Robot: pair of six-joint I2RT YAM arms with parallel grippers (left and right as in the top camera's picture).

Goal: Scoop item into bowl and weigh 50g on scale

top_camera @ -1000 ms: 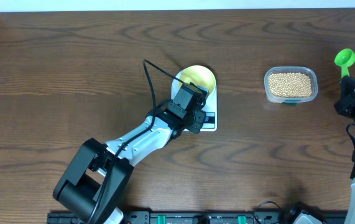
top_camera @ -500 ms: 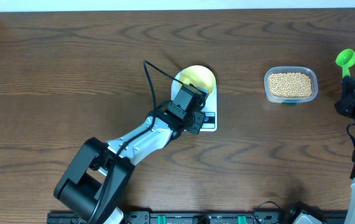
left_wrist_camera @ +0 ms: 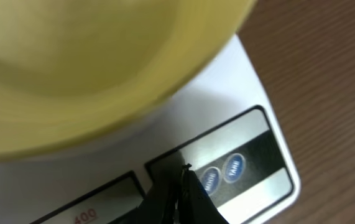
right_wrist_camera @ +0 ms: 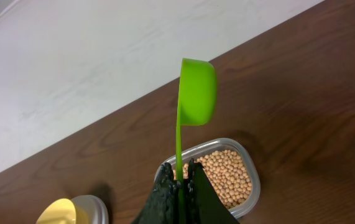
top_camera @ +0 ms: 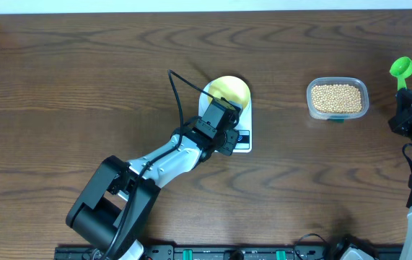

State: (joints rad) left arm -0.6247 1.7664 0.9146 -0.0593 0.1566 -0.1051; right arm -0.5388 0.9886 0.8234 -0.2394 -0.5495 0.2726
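One pale yellow round bowl [left_wrist_camera: 90, 68] on one white digital scale [left_wrist_camera: 227, 106]; left gripper [left_wrist_camera: 180, 186] jaws closed beside two round buttons [left_wrist_camera: 234, 167]. Right gripper [right_wrist_camera: 178, 180] clamps one green plastic scoop [right_wrist_camera: 196, 93]; one clear plastic tub [top_camera: 338, 79], tan beans [top_camera: 335, 97] inside.

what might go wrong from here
1. The left gripper, shut, sits by the two buttons on the scale, close to the bowl. A slip could hit the wrong button or nudge the bowl.
2. The right gripper pinches the green scoop by its thin handle only, so digging into the beans may twist it.
3. The tub stands apart from the scale, so beans could spill in transit.
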